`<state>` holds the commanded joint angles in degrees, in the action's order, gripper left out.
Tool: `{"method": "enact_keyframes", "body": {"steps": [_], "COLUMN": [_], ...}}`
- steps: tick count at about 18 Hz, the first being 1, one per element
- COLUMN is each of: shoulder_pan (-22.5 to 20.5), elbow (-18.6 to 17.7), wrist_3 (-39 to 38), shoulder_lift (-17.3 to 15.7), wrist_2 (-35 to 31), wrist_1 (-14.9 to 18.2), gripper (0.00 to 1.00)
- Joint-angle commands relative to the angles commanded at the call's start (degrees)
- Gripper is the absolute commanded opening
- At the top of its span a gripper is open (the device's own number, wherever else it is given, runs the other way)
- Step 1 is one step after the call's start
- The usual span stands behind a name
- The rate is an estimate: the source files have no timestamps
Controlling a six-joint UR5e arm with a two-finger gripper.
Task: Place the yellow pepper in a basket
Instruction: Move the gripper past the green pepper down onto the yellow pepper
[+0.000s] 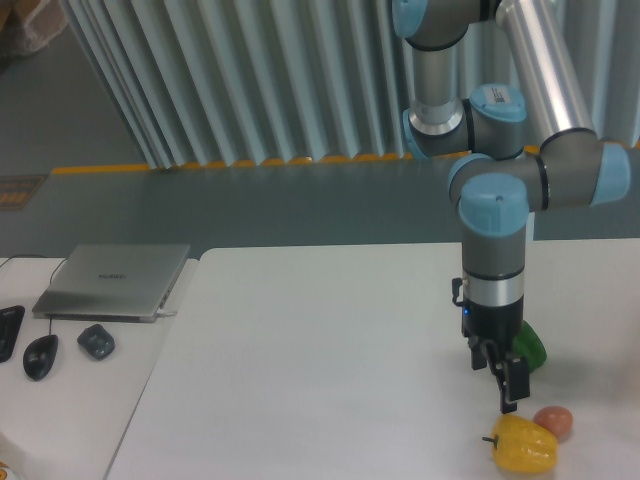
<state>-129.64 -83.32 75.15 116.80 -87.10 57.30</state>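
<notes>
Silver metal tube links are being joined by grey joint housings capped in light blue. A black two-finger hand point(496, 376) is being carried below a silver wrist band, where a small blue light is showing.
</notes>
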Motion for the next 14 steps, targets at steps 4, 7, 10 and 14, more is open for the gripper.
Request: {"method": "enact_keyframes", "body": {"steps": [4, 7, 10, 14], "shoulder_pan": [0.0, -0.3, -1.0, -0.9], "elbow": [0.5, 2.5, 1.8, 1.8], "wrist_3": [-0.3, -0.3, -0.3, -0.3], "shoulder_lift": [0.0, 0.8, 0.8, 2.5], "wrist_2": [-2.4, -3.8, -3.8, -4.1], "wrist_1": [-0.2, -1.1, -2.8, -3.0], "gripper": [1.0, 1.0, 1.0, 1.0]}}
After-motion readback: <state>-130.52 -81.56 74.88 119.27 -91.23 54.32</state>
